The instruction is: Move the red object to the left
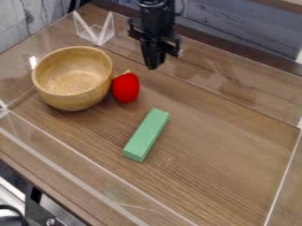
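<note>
The gripper point(154, 62) hung above the table point(224, 106) with its jaws closed on nothing, pointing straight down. The red object point(125, 86) sat on the table touching the wooden bowl point(73, 78), below-left of the gripper. A green block point(147, 134) lay nearer the camera.
</note>
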### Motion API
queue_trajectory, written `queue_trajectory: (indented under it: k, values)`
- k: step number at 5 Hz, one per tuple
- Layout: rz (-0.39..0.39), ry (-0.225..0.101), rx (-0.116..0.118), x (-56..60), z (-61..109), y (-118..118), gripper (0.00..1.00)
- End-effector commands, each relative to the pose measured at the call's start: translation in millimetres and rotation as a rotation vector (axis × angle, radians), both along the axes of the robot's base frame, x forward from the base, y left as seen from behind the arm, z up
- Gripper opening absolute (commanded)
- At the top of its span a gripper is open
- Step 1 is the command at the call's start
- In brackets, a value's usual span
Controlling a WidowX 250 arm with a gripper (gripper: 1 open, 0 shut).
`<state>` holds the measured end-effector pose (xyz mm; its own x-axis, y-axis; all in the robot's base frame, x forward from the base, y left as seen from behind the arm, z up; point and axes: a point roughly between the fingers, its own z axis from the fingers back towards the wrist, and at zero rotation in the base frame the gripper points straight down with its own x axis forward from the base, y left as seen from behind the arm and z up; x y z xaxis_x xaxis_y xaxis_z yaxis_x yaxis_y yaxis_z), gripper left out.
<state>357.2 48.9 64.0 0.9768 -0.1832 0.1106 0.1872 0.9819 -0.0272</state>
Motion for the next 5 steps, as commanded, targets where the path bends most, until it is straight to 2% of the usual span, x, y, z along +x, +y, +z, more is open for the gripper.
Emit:
queue_trajectory:
  k: [1, 2, 3, 5]
  values:
    - [-0.041, -0.035, 0.006, 2.6, 5.4, -15, 1.0]
    - [-0.056, -0.036, 0.001, 10.7, 3.8, -16, 0.0]
    - [-0.076, -0.044, -0.003, 17.6, 5.6, -20, 0.0]
    - [0.016, -0.064, -0.011, 19.9, -4.4, -2, 0.0]
